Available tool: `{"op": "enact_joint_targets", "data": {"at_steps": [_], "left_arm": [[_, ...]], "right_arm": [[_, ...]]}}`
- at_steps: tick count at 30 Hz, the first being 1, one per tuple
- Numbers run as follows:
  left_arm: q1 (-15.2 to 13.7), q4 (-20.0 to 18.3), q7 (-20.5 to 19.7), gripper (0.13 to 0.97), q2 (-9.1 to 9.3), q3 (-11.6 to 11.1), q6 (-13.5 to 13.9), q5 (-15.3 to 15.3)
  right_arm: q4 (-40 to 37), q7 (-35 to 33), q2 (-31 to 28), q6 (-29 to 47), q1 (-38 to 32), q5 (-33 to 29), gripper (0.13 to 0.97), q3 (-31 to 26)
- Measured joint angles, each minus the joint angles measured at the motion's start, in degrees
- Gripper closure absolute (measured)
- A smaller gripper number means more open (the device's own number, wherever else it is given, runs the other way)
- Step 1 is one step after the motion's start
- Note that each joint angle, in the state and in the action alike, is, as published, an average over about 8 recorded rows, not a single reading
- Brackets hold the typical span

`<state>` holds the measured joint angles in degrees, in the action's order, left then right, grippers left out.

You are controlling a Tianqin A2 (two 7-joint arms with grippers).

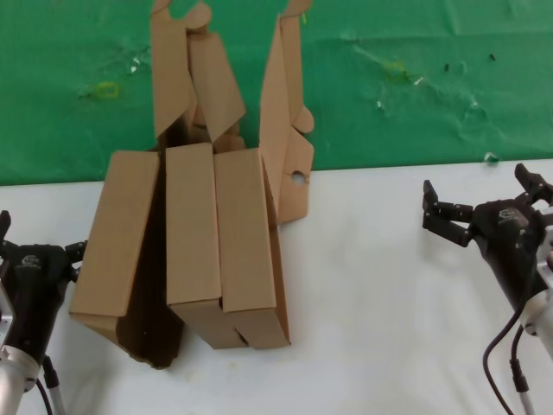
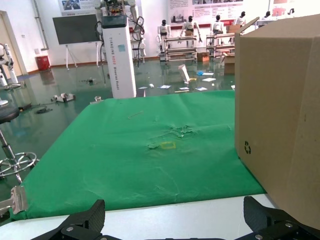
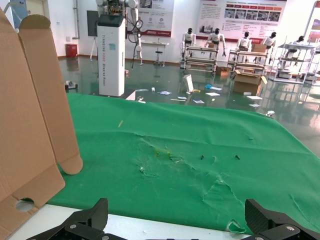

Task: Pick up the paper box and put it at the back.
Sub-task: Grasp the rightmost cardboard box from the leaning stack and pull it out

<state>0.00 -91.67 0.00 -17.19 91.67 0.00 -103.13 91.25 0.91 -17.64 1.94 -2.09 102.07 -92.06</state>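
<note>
Paper box [image 1: 246, 246] straddles the white table [image 1: 389, 285] edge beside 2 boxes [image 1: 155, 242].

This is a robotics lab or demonstration hall. Beyond the left pincer [image 2: 170, 227], past the green cloth [image 2: 150, 155] covering the far part of the desk [image 2: 175, 212], a glossy green floor [image 2: 75, 82] stretches away with a white branded pillar [image 2: 119, 55], a dark screen on a stand [image 2: 77, 28], and humanoid robots [image 2: 190, 26] lined up by metal racks [image 2: 180, 47]. Ahead of the right pincer [image 3: 175, 227], wall posters [image 3: 242, 17] and cardboard cartons [image 3: 248, 80] stand in the same hall.
</note>
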Motion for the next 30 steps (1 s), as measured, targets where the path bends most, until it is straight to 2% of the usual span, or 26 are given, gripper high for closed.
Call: {"op": "enact_joint_targets", "data": {"at_steps": [18,26,30], "left_arm": [[0.0,0.0,0.0,0.132,0.0,0.0,0.0,0.0],[0.0,0.0,0.0,0.148,0.0,0.0,0.0,0.0],[0.0,0.0,0.0,0.176,0.0,0.0,0.0,0.01]], "right_arm": [[0.23,-0.1,-0.22,-0.23,0.08,0.0,0.129,-0.18],[7.55,-2.88,-6.98,-3.91,1.37,0.42,0.129,-3.93],[11.05,-4.66,-8.7,-0.61,2.36,0.92,0.129,-2.43]]}}
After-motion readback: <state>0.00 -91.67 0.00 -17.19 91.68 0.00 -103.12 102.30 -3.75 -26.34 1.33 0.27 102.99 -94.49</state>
